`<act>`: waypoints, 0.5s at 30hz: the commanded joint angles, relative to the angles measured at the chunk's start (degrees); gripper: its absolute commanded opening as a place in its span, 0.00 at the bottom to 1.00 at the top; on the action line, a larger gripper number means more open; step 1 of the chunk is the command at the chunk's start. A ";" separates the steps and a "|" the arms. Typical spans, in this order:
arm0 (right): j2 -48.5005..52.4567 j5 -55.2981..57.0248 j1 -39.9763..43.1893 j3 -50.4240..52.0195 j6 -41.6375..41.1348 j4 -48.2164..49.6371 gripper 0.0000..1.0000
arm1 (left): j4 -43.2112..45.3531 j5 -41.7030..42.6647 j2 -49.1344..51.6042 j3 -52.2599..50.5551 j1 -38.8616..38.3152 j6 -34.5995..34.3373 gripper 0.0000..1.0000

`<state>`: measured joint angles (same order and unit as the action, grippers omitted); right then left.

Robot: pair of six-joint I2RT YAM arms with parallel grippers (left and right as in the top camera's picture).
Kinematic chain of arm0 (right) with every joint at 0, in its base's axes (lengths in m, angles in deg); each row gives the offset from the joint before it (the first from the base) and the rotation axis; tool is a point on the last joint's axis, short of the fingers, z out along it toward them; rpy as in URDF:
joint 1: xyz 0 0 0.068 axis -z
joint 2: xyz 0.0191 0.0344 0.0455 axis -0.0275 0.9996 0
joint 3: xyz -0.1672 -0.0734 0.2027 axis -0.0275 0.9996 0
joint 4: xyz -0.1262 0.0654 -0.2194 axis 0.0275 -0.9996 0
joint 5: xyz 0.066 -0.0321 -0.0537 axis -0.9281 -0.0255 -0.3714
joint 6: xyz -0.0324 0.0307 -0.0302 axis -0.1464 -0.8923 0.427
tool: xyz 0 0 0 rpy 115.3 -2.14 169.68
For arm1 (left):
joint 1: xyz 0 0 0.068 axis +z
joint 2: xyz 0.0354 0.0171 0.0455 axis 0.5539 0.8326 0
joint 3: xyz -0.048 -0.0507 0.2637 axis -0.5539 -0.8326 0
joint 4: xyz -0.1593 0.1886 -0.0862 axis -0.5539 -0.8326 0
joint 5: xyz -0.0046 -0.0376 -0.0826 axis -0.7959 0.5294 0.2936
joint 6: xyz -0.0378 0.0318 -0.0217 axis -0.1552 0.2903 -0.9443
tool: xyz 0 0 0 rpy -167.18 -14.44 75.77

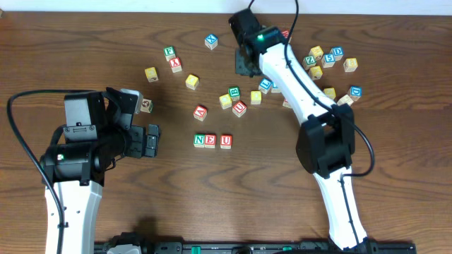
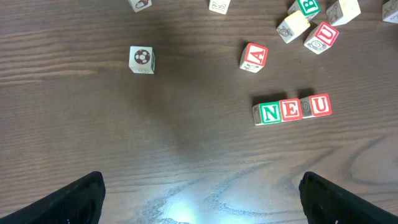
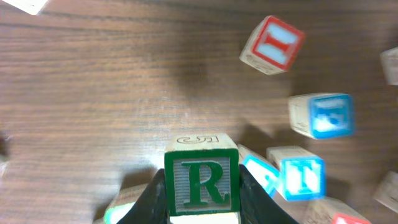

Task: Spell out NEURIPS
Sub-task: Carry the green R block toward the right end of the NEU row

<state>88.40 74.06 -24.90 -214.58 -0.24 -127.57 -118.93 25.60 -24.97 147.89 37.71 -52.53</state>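
Three cubes stand in a row near the table's middle: green N [image 1: 200,140] [image 2: 270,112], red E [image 1: 210,140] [image 2: 291,109] and red U [image 1: 226,140] [image 2: 319,105]. My left gripper [image 1: 152,140] [image 2: 202,202] is open over bare wood to the left of that row, with nothing between its fingers. At the far side of the table, my right gripper [image 1: 246,63] [image 3: 202,199] is shut on a green-bordered R cube [image 3: 202,182] and holds it off the table. A red I cube [image 3: 273,43] lies tilted beyond it to the right.
Loose cubes lie scattered across the far half: a red A cube [image 1: 200,111] [image 2: 254,56], a football cube [image 1: 145,106] [image 2: 142,58], a blue T cube [image 3: 303,176] beside the held R, and a cluster at the back right [image 1: 325,60].
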 commanded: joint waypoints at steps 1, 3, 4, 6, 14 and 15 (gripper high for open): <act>-5.66 1.07 0.24 -4.70 1.22 -4.13 0.20 | -0.04 0.68 -0.35 1.22 0.26 0.74 0.98; -8.24 1.01 0.11 -5.92 1.22 -8.74 0.15 | -0.04 0.68 -0.35 1.22 0.26 0.74 0.98; -9.31 0.79 0.07 -5.95 1.20 -10.23 0.13 | -0.04 0.70 -0.35 1.22 0.26 0.74 0.98; -11.76 -0.42 0.07 -5.95 1.20 -13.88 0.04 | -0.04 0.70 -0.35 1.22 0.26 0.74 0.98; -20.00 -2.51 -0.57 -5.79 -1.01 -28.35 0.01 | -0.04 0.70 -0.35 1.22 0.26 0.74 0.98; -20.83 -2.45 -0.90 -5.62 -1.01 -29.35 0.01 | -0.04 0.68 -0.35 1.22 0.26 0.74 0.98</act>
<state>70.50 72.16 -25.04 -219.39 0.03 -154.59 -118.91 25.60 -24.97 147.89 37.71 -52.51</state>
